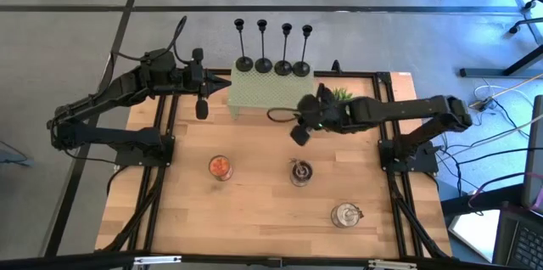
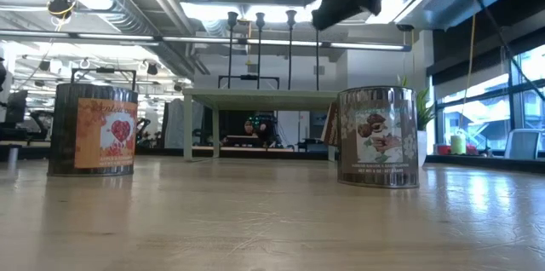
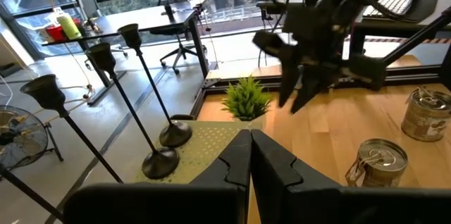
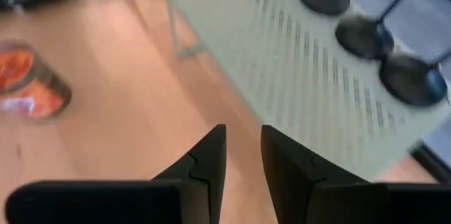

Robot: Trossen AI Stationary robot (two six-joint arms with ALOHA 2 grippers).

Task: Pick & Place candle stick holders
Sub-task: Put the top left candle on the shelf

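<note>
**High view: both arms near the shelf, all four holders standing**

High view, reading left to right: the left gripper point(image 1: 222, 84) sits at the left end of the pale green perforated shelf point(image 1: 267, 96) on the wooden bench point(image 1: 263, 210), its fingers pressed together on nothing, as its own wrist view shows. Along the shelf's far edge stand the four black candlestick holders point(image 1: 271, 49), thin stems on round flat bases, in a row and upright. None is held. Just right of the shelf, beside a small green plant point(image 1: 341, 94), the right gripper point(image 1: 299, 134) hangs above the bench with its fingers only slightly apart, gripping nothing; its wrist view looks down on the shelf and the holders' bases.

Nearer the front, three printed tins lie spread out: an orange-labelled one point(image 1: 220, 167), a middle one point(image 1: 300, 171) and a third point(image 1: 346, 215) to the right.

I'd say this is the approach step, before any pick. Next, an arm would need to spread its fingers, line up on a single stem without knocking its neighbours, and close there; those tall stems look easy to tip.
</note>
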